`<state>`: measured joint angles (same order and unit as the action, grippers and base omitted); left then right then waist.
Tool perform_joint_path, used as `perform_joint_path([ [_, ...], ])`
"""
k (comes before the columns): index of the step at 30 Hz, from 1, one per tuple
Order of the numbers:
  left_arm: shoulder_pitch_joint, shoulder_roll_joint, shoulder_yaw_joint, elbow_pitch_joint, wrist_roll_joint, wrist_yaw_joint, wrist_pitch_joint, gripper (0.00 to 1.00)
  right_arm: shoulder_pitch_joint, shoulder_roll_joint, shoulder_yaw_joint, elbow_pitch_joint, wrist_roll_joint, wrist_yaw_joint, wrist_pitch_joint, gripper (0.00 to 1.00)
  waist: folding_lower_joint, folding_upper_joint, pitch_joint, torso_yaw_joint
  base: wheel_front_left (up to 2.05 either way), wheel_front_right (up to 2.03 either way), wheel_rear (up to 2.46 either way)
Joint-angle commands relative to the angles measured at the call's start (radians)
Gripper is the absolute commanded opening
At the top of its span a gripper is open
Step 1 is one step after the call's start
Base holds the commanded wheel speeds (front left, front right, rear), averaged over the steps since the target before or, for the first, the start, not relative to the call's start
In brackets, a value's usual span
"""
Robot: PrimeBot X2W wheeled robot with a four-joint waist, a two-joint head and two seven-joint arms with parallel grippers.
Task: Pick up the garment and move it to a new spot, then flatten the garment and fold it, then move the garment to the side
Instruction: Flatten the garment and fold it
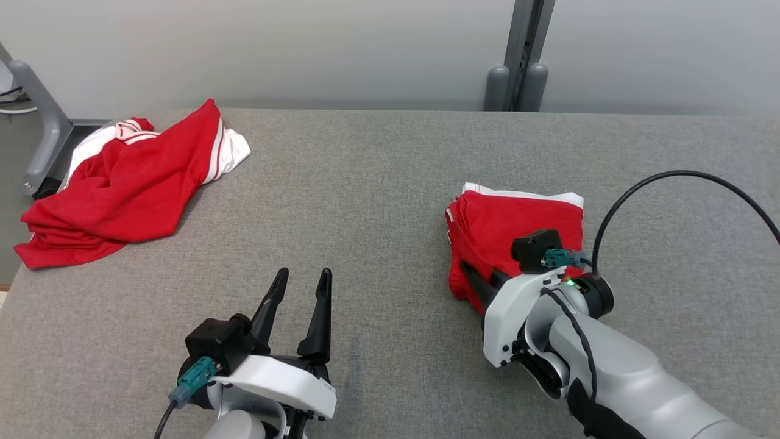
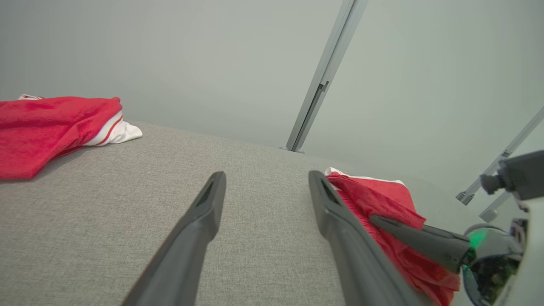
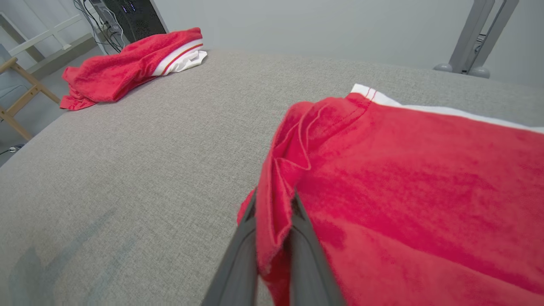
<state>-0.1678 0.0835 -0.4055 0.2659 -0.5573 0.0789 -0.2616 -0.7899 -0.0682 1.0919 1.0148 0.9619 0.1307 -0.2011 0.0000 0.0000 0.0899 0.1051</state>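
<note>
My work table [image 1: 378,183] is covered in grey woven cloth, with a faint darker smear [image 1: 359,372] near my side. At its far left corner a crumpled red shirt [image 1: 122,183] with white striped trim lies in a heap, right at the left edge. Behind the table stands a plain grey wall [image 1: 304,49], and against it a grey metal post [image 1: 523,55] with two rounded stubs at its foot. Off the left edge sits a bent grey tube frame [image 1: 42,122]. The right wrist view adds a wooden stand [image 3: 21,91] and a black box [image 3: 131,17] with cables [image 3: 89,17].

Your head cam looks down on the grey woven-fabric tabletop [image 1: 378,183], and both wrist cams sit low over it, sharing the folded red-and-white cloth garment [image 3: 403,178].
</note>
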Motion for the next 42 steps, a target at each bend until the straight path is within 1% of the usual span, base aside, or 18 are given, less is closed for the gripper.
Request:
perform_joint_path([
  [1,-0.008,0.003,0.005,0.001,0.004,-0.006,-0.005,1.00,-0.008,0.000,0.006,0.002,-0.008,0.000,-0.009,1.00,0.0000,0.0000,0.001,0.000,0.00,0.00,0.00],
  [7,-0.006,0.002,0.013,0.001,0.009,-0.006,-0.005,1.00,-0.005,0.007,0.050,0.007,-0.049,0.000,-0.041,1.00,0.0000,0.0000,0.005,-0.009,0.00,0.00,0.00],
  [12,-0.003,0.000,0.018,0.000,0.013,-0.007,-0.005,1.00,0.020,0.012,0.071,-0.016,-0.071,0.000,-0.058,1.00,0.0000,0.0000,0.005,-0.021,0.00,0.00,0.00],
  [16,0.000,-0.001,0.021,0.002,0.016,-0.008,-0.005,1.00,0.025,0.012,0.078,-0.031,-0.089,0.000,-0.063,1.00,0.0000,0.0000,0.005,-0.032,0.00,0.00,0.00],
  [19,0.002,-0.001,0.023,0.003,0.014,-0.008,-0.005,1.00,0.023,0.010,0.057,-0.047,-0.104,0.000,-0.066,1.00,0.0000,0.0000,0.003,-0.039,0.00,0.00,0.00],
  [23,0.005,0.000,0.024,0.001,0.017,-0.009,-0.005,1.00,0.010,-0.013,-0.028,-0.090,-0.146,0.000,-0.066,1.00,0.0000,0.0000,0.002,-0.047,0.00,0.00,0.00],
  [26,0.006,0.000,0.023,0.001,0.019,-0.010,-0.005,1.00,0.027,-0.031,-0.115,-0.124,-0.187,0.000,-0.065,1.00,0.0000,0.0000,0.000,-0.049,0.00,0.00,0.00],
  [30,0.007,-0.001,0.021,0.001,0.020,-0.012,-0.005,1.00,0.057,-0.063,-0.245,-0.162,-0.240,0.000,-0.065,1.00,0.0000,0.0000,-0.002,-0.048,0.00,0.00,0.00],
  [31,0.009,-0.001,0.019,0.002,0.021,-0.012,-0.005,1.00,0.078,-0.077,-0.308,-0.177,-0.270,0.000,-0.065,1.00,0.0000,0.0000,-0.003,-0.046,0.00,0.00,0.00],
  [33,0.009,-0.001,0.018,0.003,0.020,-0.012,-0.005,1.00,0.099,-0.086,-0.369,-0.186,-0.297,0.000,-0.065,0.99,0.0000,0.0000,-0.003,-0.044,0.00,0.00,0.00],
  [34,0.010,-0.002,0.018,0.003,0.020,-0.012,-0.005,1.00,0.109,-0.091,-0.397,-0.189,-0.313,0.000,-0.065,0.78,0.0000,0.0000,-0.003,-0.043,0.00,0.00,0.00],
  [35,0.011,-0.002,0.017,0.003,0.020,-0.012,-0.005,1.00,0.119,-0.095,-0.425,-0.191,-0.327,0.000,-0.065,0.49,0.0000,0.0000,-0.003,-0.042,0.00,0.00,0.00],
  [36,0.011,-0.002,0.016,0.003,0.020,-0.012,-0.005,1.00,0.130,-0.097,-0.449,-0.192,-0.339,0.000,-0.065,0.41,0.0000,0.0000,-0.003,-0.041,0.00,0.00,0.00],
  [37,0.011,-0.002,0.016,0.003,0.020,-0.012,-0.005,1.00,0.130,-0.097,-0.449,-0.192,-0.339,0.000,-0.065,0.41,0.0000,0.0000,-0.003,-0.041,0.00,0.00,0.00],
  [39,0.011,-0.002,0.015,0.004,0.020,-0.013,-0.005,1.00,0.151,-0.097,-0.493,-0.194,-0.364,0.000,-0.066,0.19,0.0000,0.0000,-0.003,-0.039,0.00,0.00,0.00],
  [40,0.010,-0.002,0.014,0.004,0.020,-0.013,-0.005,1.00,0.160,-0.095,-0.508,-0.192,-0.376,0.000,-0.066,0.05,0.0000,0.0000,-0.003,-0.038,0.00,0.00,0.00],
  [41,0.010,-0.002,0.013,0.004,0.021,-0.013,-0.005,1.00,0.167,-0.093,-0.525,-0.191,-0.385,0.000,-0.066,0.00,0.0000,0.0000,-0.002,-0.037,0.00,0.00,0.00],
  [42,0.010,-0.002,0.012,0.003,0.022,-0.013,-0.005,1.00,0.174,-0.089,-0.539,-0.188,-0.394,0.000,-0.066,0.00,0.0000,0.0000,-0.002,-0.035,0.00,0.00,0.00],
])
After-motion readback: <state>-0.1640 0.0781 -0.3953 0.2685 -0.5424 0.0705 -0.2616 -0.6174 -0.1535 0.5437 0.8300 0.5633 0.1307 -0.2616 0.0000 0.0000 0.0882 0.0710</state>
